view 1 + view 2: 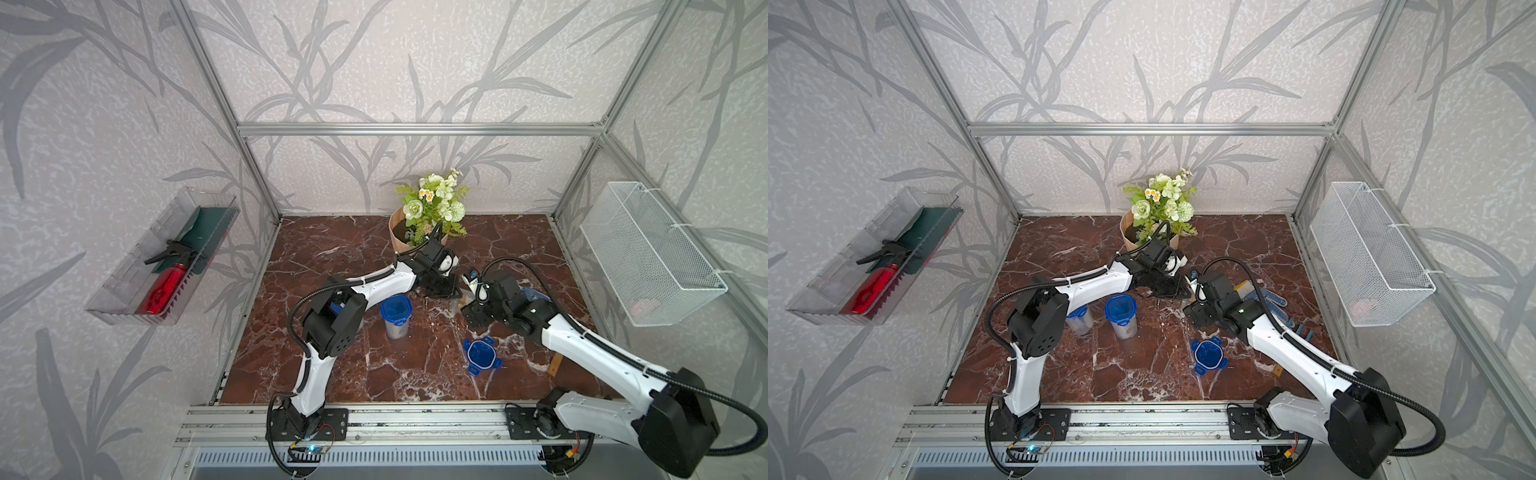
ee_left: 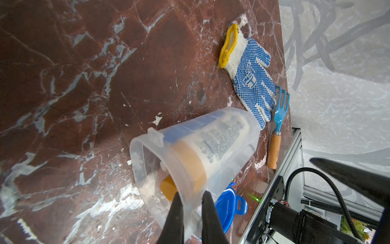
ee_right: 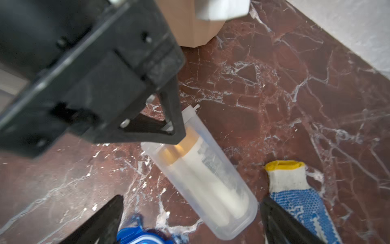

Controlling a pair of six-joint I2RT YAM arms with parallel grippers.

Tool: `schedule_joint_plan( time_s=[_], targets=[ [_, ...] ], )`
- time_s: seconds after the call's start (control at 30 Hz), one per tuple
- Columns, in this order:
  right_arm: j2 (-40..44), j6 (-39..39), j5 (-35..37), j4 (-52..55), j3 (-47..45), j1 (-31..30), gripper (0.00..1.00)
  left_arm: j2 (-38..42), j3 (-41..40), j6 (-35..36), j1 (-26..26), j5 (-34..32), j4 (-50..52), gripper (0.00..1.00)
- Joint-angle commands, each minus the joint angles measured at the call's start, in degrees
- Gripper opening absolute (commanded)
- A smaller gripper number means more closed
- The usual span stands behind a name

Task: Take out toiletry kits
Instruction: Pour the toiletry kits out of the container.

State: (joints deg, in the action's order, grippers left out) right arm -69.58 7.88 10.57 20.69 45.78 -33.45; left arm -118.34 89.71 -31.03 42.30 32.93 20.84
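Left hand [image 2: 192,195] is clamped on the rim of the open jar [image 2: 190,152], one finger inside the mouth and one outside. The jar is tipped well over on its side. I cannot tell whether its closed end rests on the bench [image 2: 84,84] or hangs just above it.

The kit is inside that jar. A white bottle [image 2: 217,137] with a gold band lies along its length, and a second gold cap [image 2: 167,188] sits at the mouth, right beside the clamping fingers. A blue strip runs along the bottle, but what it is cannot be made out.

Right hand [image 3: 191,200] stands wide apart and holds nothing. In its wrist view the jar's closed end shows between its fingers, with no contact to be seen.

A loose blue lid [image 1: 482,353] lies on the bench near the right arm. Farther over, by the left arm, a lidded jar [image 1: 396,313] stands upright, and a second lidded jar [image 1: 1079,318] stands beside it in a top view.

By my reading the task is at an early stage. One jar is opened but not emptied, no kit item lies out on the bench, and two jars remain to be unclipped.
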Motion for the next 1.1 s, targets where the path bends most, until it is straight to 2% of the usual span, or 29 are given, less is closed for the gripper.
schedule_joint_plan(
  time_s=[0.0, 0.1, 0.27, 0.6, 0.8, 0.93, 1.07],
  targets=[
    [-1.08, 8.97, 3.95, -6.55, 1.23, -0.28, 0.99, 3.88, -0.48, 2.78, -0.56, 3.51, -0.02, 0.00],
    [-1.08, 16.49, 2.36, -15.37, -3.14, -0.30, 0.99, 4.31, -1.30, 3.50, -1.51, 4.18, 0.37, 0.00],
    [-3.00, 21.64, 4.48, -17.65, -5.11, 0.10, 0.99, 5.29, -1.98, 5.80, -3.40, 3.70, 2.67, 0.00],
    [-11.35, 19.44, -5.26, -15.72, -4.36, 1.23, 0.99, 5.75, -1.93, 8.27, -5.94, 2.93, 6.11, 0.00],
    [-16.41, 15.47, -9.38, -11.16, -0.70, 5.07, 0.99, 5.50, -2.25, 8.31, -6.43, 2.92, 6.23, 0.00],
    [-20.72, 15.13, -9.39, -7.92, 1.78, 5.24, 1.00, 5.19, -2.34, 7.97, -6.37, 3.13, 6.06, 0.00],
    [-22.53, 13.90, -8.91, -4.91, 3.67, 5.24, 0.92, 5.19, -2.35, 7.74, -6.43, 3.28, 5.98, 0.00]
  ],
)
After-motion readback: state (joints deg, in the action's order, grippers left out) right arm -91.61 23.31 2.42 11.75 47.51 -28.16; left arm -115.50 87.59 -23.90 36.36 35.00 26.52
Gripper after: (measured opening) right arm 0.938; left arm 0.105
